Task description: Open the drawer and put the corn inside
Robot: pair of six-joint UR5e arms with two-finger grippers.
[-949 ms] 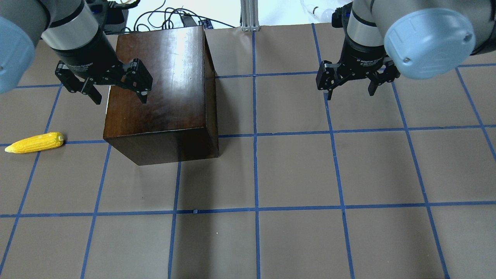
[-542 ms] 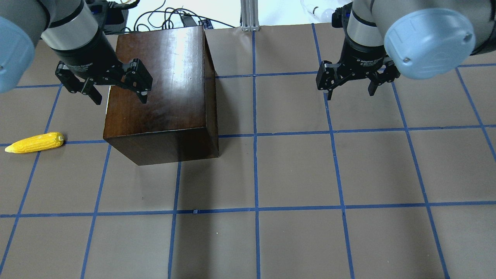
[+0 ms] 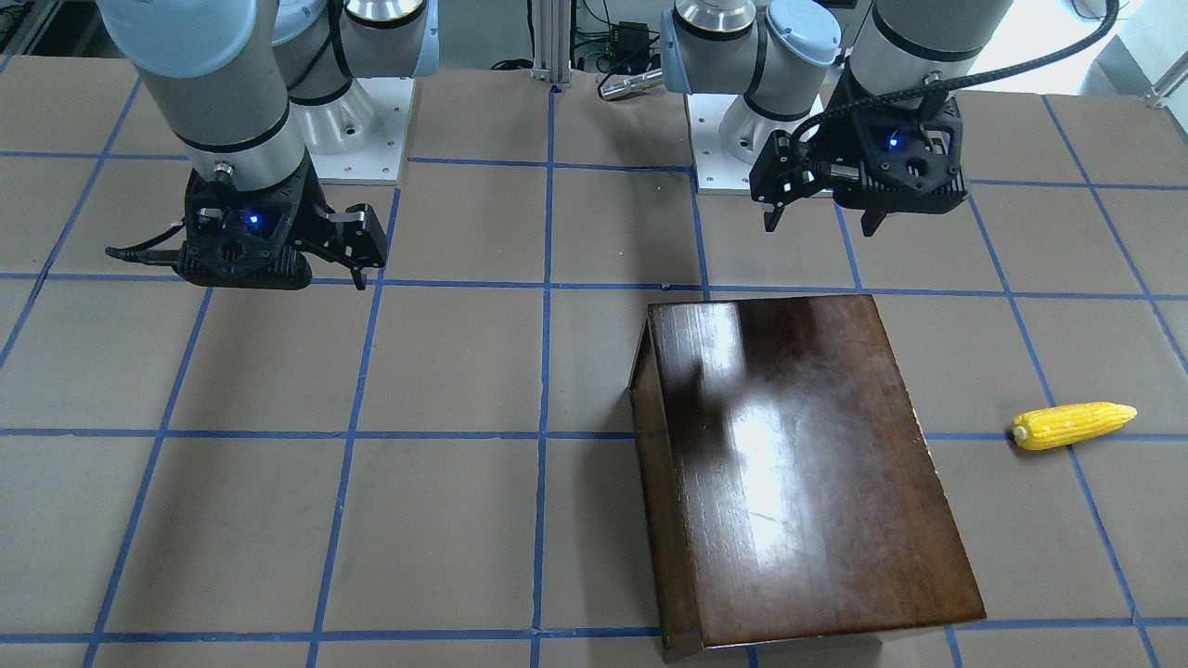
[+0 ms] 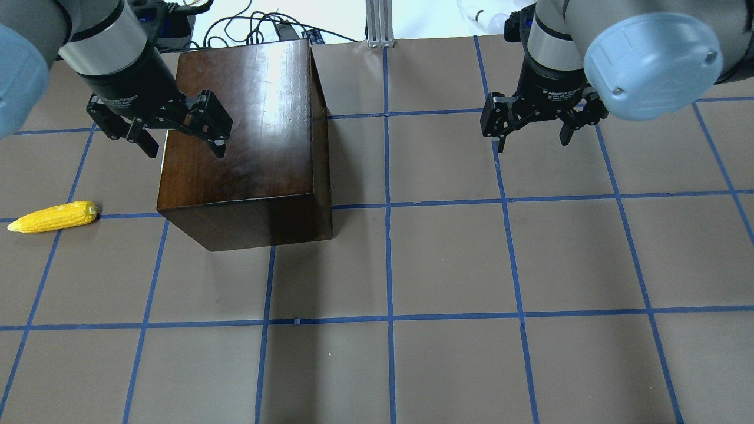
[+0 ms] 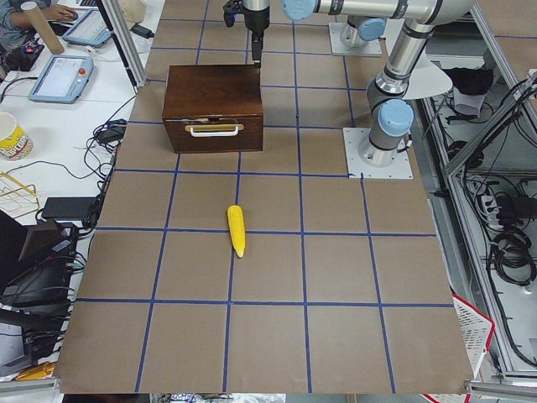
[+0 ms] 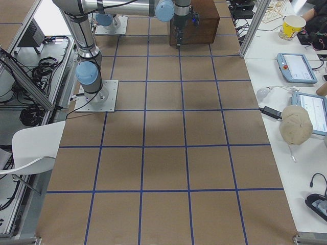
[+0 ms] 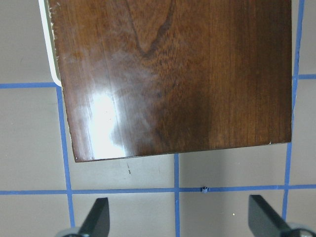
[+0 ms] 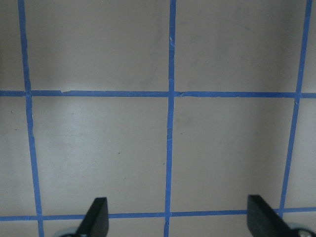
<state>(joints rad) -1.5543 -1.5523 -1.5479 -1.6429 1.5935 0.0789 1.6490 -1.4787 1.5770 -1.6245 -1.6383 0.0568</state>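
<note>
Brown-paper bench [image 4: 447, 259], blue tape grid. Box [image 4: 247, 123]: glossy dark wood; drawer [image 5: 189, 137] shut, contents unseen, pale handle [image 5: 215, 130] facing the corn [image 4: 53, 217], which lies apart on the bench. Left gripper [image 4: 184, 147], right gripper [image 4: 533, 141] — fingers spread wide, both empty. Advice: left takes the handle squarely, pulls straight out.

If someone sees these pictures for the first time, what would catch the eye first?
The glossy dark box stands out most, on the robot's left half of the table, its drawer shut. Next comes the bright yellow corn, lying alone on the table further to the left. The left gripper hangs open near the box, the right gripper open over the table's other half.
</note>
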